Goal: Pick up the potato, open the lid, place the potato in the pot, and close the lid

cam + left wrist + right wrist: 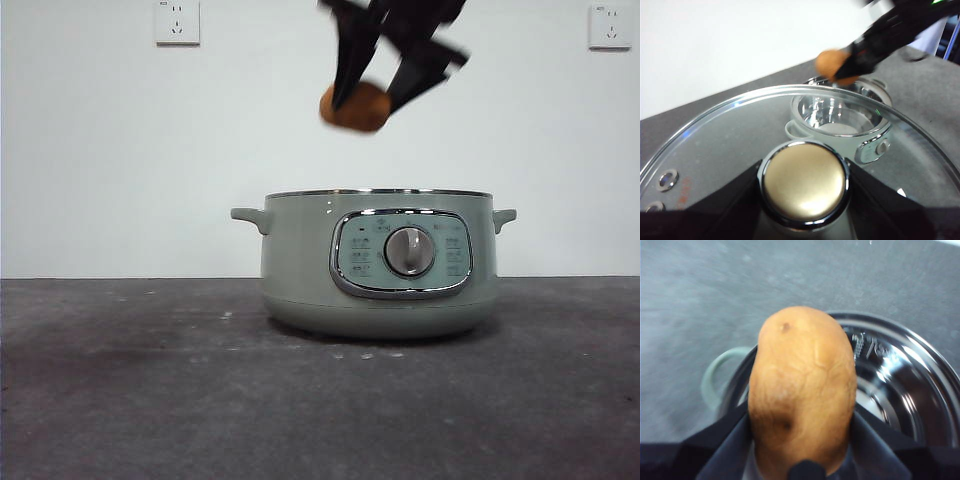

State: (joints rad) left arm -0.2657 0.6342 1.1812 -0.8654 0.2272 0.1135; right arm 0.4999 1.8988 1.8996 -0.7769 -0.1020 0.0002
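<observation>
Table (pixel 120 400) of dark grey carries one big thing, the pot (pixel 300 260), pale green, with a silver dial on its front panel. From where I stand the pot has no lid on it; its chrome rim is bare, and in the right wrist view the shiny inner bowl is open below.

Next in size is the lid (pixel 730 135), clear glass with a chrome edge. The left end effector (pixel 805 182) holds it up and to the side of the pot, with both black jaws closed against the round knob (pixel 805 181). Through the glass the open pot is visible further away.

Smaller is the right end effector (pixel 378 92), high above the pot, toward its left half. Its jaws are closed on the potato (pixel 802 390), which sits lengthwise between them and looks firmly pinched.

The step in hand, I think, is to bring the potato into the pot. To do it well, the right arm should first move to the middle of the opening, then go down until the potato is low inside before it lets go, so it does not drop hard or hit the rim. The left arm should hold the lid well apart from this path.
</observation>
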